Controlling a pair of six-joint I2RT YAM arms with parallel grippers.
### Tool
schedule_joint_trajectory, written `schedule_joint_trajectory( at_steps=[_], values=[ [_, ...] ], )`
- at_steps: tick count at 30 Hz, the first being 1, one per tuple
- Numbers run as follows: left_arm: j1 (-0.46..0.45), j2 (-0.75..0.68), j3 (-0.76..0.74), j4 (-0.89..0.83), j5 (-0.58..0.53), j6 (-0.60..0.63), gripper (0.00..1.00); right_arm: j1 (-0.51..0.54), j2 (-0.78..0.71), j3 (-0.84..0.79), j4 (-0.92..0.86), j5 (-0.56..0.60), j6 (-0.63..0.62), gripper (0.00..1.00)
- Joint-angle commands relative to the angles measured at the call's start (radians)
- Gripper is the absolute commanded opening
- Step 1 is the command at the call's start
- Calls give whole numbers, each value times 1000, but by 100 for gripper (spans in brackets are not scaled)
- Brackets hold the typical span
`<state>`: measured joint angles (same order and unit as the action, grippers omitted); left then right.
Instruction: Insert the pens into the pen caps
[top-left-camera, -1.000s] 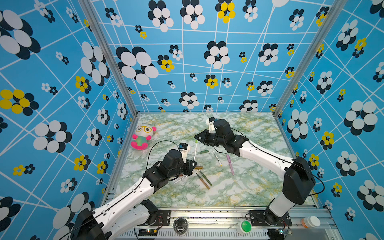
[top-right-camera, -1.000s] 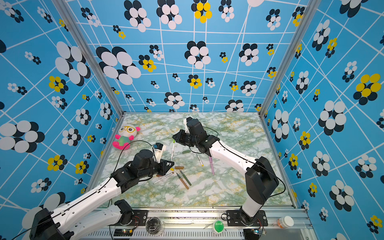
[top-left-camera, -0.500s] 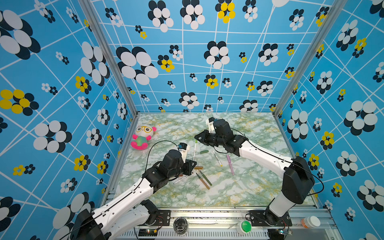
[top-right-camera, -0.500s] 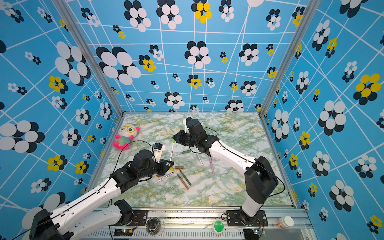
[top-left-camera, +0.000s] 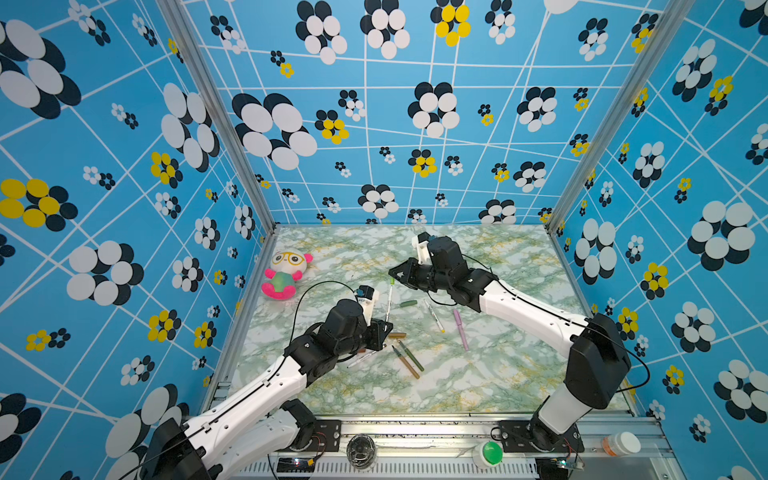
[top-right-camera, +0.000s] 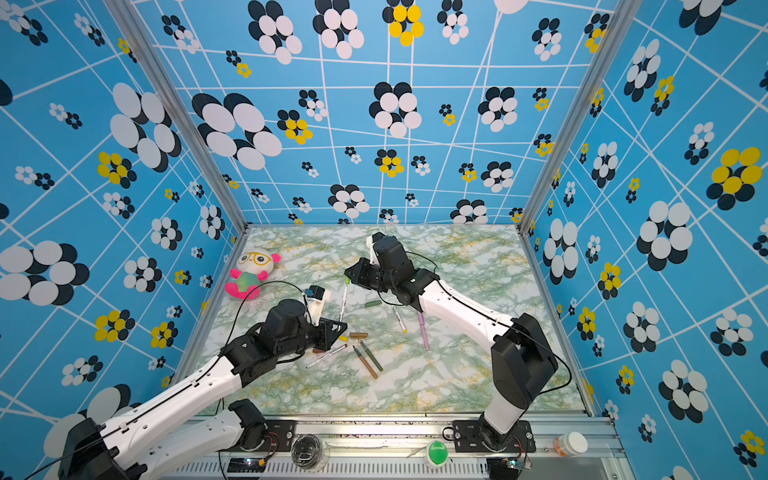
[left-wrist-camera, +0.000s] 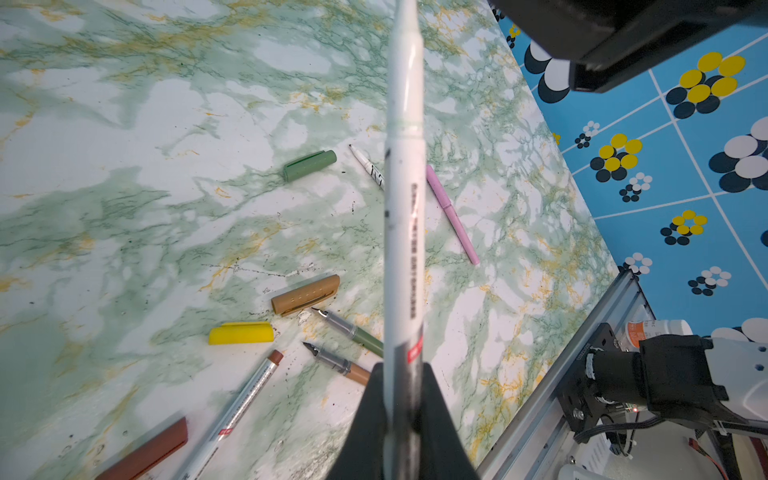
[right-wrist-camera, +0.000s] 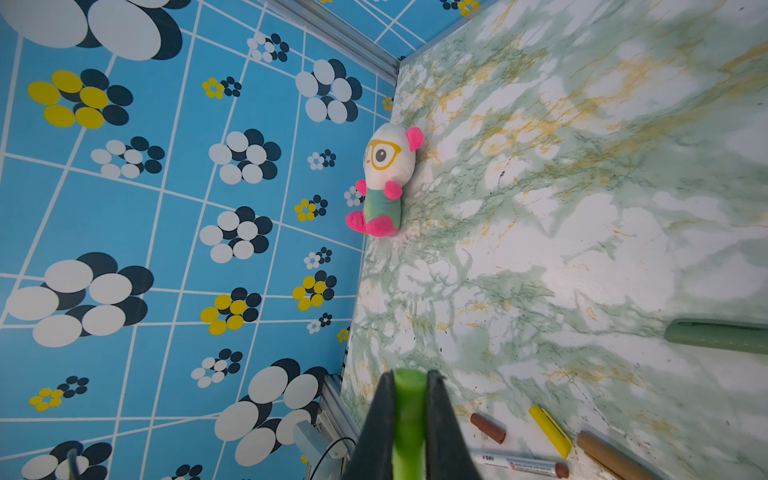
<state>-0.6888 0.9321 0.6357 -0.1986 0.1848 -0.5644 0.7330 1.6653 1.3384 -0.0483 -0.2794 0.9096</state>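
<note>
The left pincer (left-wrist-camera: 401, 372) is clenched on a white-barrelled marker pen with a light-green ring (left-wrist-camera: 404, 199). It grips the pen near its rear end, so the long barrel juts straight out beyond the fingertips, clear of the green-veined marble table (left-wrist-camera: 124, 124). In both top views the pen's far end comes up just beside the tips of the right pincer (top-left-camera: 394, 273) (whether it touches anything there I cannot tell). The right pincer is clamped on a short light-green plastic cap (right-wrist-camera: 409, 415), which lies lengthwise between its two fingers, lifted off the table.

The other pieces lie flat on the table beneath the left pincer's outstretched pen. Nearest that pincer are a dark-green pen (left-wrist-camera: 357, 334) and a tan pen (left-wrist-camera: 345, 368), side by side with bare nibs, along with a white pen with a brown tip (left-wrist-camera: 237, 415) and a reddish-brown cap (left-wrist-camera: 145, 451). A little farther out are a yellow cap (left-wrist-camera: 241, 332) and a tan cap (left-wrist-camera: 305, 294). Farther out again, closer to the right pincer's arm, lie a dark-green cap (left-wrist-camera: 309, 165), a pink pen (left-wrist-camera: 453, 218) and a white pen with a yellow end (top-left-camera: 434, 318). A plush panda toy (right-wrist-camera: 386, 178) sits well apart from both pincers.
</note>
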Motion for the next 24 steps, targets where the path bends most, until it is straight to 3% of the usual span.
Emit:
schedule_joint_trajectory(
  at_steps=[1, 24],
  values=[
    [-7, -16, -4, -5, -18, 8, 0, 15, -36, -1, -4, -14, 0, 0],
    [-6, -38, -9, 2, -39, -7, 0, 51, -48, -39, -11, 25, -26, 0]
  ],
)
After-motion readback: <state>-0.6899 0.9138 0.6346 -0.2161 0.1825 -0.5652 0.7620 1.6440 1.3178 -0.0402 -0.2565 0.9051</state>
